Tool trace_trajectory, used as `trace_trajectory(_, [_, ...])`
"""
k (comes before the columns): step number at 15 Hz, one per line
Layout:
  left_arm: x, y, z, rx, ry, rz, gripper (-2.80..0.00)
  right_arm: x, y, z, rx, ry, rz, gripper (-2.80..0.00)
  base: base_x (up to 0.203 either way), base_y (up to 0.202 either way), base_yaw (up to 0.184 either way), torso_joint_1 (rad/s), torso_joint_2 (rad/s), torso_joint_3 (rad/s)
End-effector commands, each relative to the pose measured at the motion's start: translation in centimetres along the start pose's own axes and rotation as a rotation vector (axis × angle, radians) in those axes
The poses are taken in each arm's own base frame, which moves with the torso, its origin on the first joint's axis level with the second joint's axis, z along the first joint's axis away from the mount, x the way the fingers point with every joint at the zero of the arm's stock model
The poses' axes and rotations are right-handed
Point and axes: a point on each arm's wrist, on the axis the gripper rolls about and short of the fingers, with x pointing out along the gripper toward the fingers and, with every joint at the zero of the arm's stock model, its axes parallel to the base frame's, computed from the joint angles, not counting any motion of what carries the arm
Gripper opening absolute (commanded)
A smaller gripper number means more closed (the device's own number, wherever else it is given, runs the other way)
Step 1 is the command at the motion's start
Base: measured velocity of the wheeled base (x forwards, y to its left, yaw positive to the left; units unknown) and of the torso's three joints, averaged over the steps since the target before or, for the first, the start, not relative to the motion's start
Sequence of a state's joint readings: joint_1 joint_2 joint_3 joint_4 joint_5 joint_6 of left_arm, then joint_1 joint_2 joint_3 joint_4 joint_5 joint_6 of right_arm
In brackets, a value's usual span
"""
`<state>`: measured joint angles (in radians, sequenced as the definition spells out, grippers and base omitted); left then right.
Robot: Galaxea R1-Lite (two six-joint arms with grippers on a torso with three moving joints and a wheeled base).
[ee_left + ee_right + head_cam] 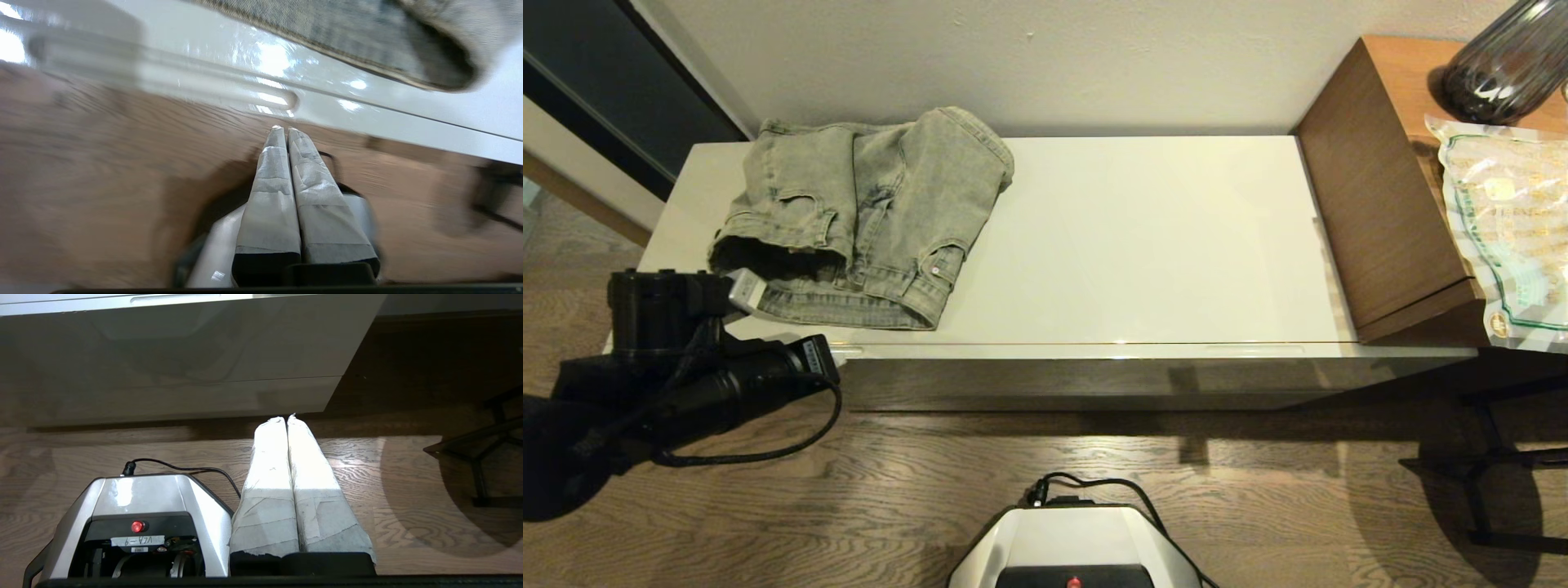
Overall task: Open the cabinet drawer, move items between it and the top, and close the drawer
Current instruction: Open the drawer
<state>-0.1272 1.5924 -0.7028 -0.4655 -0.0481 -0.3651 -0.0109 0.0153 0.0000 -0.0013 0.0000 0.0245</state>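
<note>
Left fingers (pixel 282 130) pressed together, empty, right below drawer's (pixel 122 171) long handle groove (pixel 171 77), nearer than parked right fingers (pixel 286 418).

The surface (pixel 1143 237) is the long, glossy cream-white top of a low cabinet that stands against the wall. On its left part lies a folded grey-green denim garment (pixel 866 212), which reaches near the front edge. The middle and right parts show only the shiny panel. At the right end a brown wooden desk (pixel 1380 204) touches the cabinet and stands higher. On this desk lie a crinkly bag with green print (pixel 1511 220) and a dark glass vase (pixel 1503 65).
</note>
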Motion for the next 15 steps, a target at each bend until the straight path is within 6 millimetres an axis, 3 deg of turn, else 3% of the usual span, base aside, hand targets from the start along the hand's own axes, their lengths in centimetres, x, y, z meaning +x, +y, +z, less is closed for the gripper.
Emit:
trace_trajectory(1, [2.0, -0.6, -1.4, 0.097, 0.013, 0.048, -2.8, 0.0, 0.0, 0.0, 0.0, 0.003, 0.0, -2.8, 0.0, 0.0, 0.0, 0.0, 0.0, 0.0])
trace_trajectory(8, [2.8, -0.8, -0.9, 0.133, -0.047, 0.093, -2.8, 0.0, 0.0, 0.0, 0.0, 0.003, 0.0, -2.8, 0.0, 0.0, 0.0, 0.0, 0.0, 0.0])
trace_trajectory(15, [2.1, -1.2, 0.3, 0.144, -0.131, 0.076, -2.8, 0.0, 0.0, 0.0, 0.0, 0.003, 0.0, -2.8, 0.0, 0.0, 0.0, 0.0, 0.0, 0.0])
